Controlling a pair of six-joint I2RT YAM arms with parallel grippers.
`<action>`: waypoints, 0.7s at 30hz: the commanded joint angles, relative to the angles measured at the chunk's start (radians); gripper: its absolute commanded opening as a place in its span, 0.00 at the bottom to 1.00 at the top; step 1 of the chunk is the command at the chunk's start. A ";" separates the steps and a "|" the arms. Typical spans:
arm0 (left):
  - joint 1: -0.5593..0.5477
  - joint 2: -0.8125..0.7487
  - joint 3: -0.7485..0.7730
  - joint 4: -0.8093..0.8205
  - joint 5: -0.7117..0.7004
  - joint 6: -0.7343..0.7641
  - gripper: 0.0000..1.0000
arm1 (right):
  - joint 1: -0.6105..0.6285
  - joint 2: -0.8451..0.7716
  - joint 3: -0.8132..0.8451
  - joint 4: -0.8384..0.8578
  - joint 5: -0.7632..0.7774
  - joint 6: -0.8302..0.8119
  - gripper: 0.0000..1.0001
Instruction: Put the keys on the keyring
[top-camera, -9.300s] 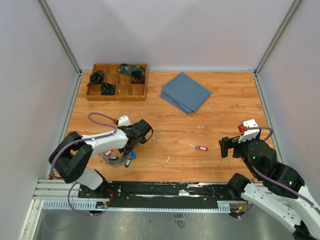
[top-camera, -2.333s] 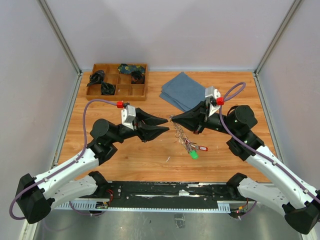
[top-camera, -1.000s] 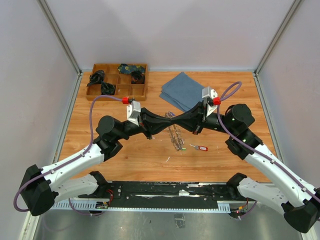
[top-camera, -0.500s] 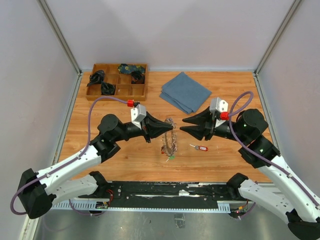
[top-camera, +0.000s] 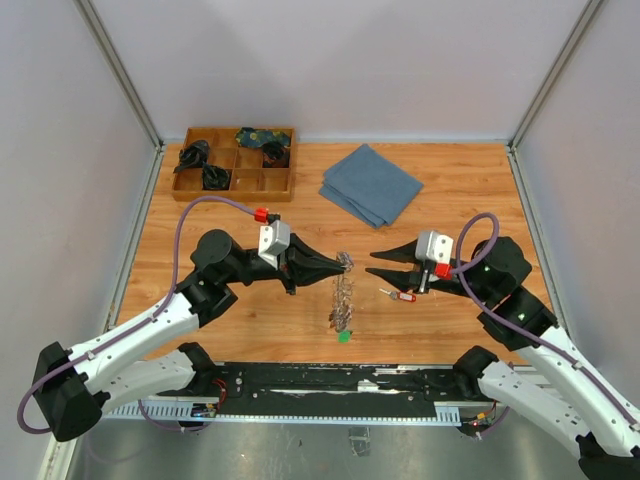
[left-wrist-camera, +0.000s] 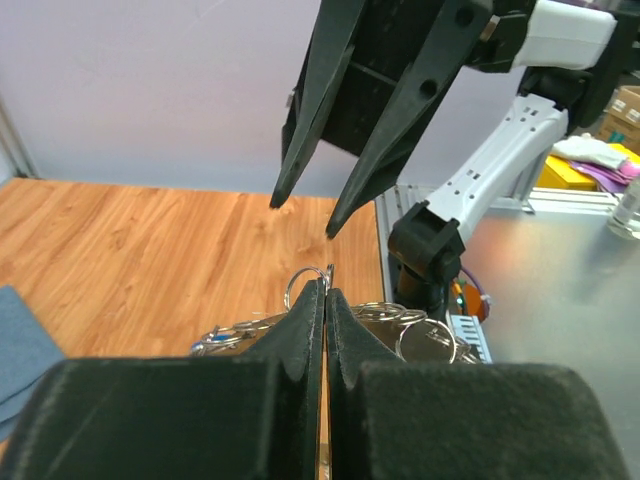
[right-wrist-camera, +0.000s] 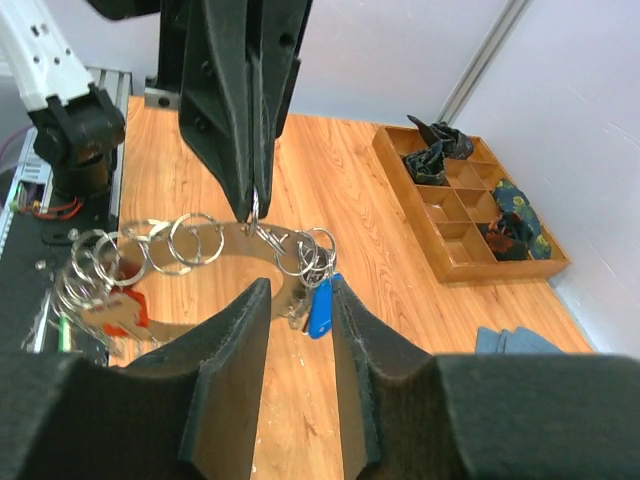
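A: What is being gripped by the left pincer (top-camera: 347, 261)?
B: It is being held clamped on the top of the keyring (top-camera: 342, 298), which is being dangled over the middle of the tabletop (top-camera: 450, 190), a green tag (top-camera: 344, 336) at its low end.
A: And the right pincer (top-camera: 371, 262)?
B: Its fingers are being held apart on nothing, just right of the ring. A red-tagged key (top-camera: 402, 296) is being seen lying on the wood below it. A blue cloth (top-camera: 371, 184) and a wooden tray (top-camera: 235, 184) are being shown at the far side.
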 joint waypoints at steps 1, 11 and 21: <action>-0.003 -0.005 0.030 0.055 0.086 0.004 0.01 | 0.001 -0.031 -0.067 0.096 -0.099 -0.171 0.31; -0.003 0.010 0.037 0.064 0.116 -0.009 0.01 | 0.056 0.003 -0.054 0.077 -0.142 -0.223 0.30; -0.003 0.011 0.042 0.068 0.131 -0.013 0.00 | 0.128 0.051 -0.047 0.067 -0.097 -0.277 0.31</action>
